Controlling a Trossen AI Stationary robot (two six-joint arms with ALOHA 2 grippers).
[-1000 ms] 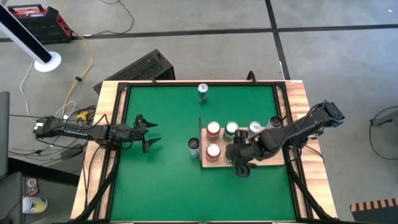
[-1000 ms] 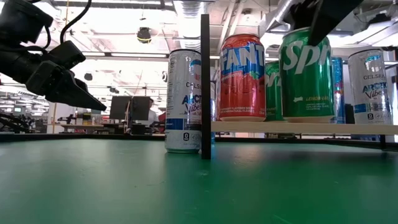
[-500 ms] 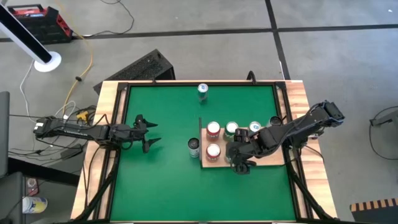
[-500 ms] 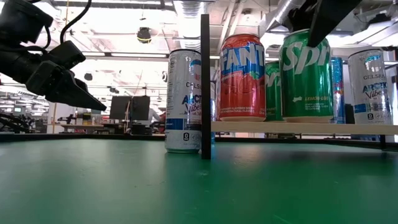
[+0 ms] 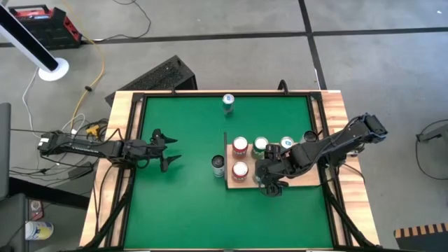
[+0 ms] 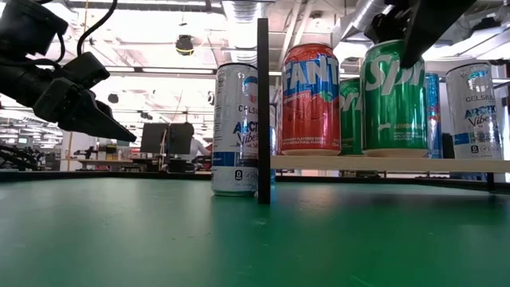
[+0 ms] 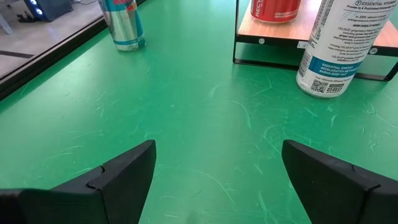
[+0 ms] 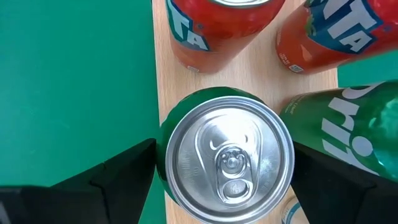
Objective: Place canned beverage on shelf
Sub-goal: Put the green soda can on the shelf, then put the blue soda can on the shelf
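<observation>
Looks mostly done: the green can (image 8: pixel 227 154) stands on the shelf (image 5: pixel 294 183) at center right, right gripper (image 5: pixel 269 179) fingers spread just off its sides, left gripper (image 5: pixel 168 151) open at left, white can (image 6: pixel 234 127) on the bench (image 5: pixel 182 210).

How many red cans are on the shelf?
2. Both stand on the shelf, at its end by the dark upright: one red can, the other just beside it. None seem hidden.
</observation>
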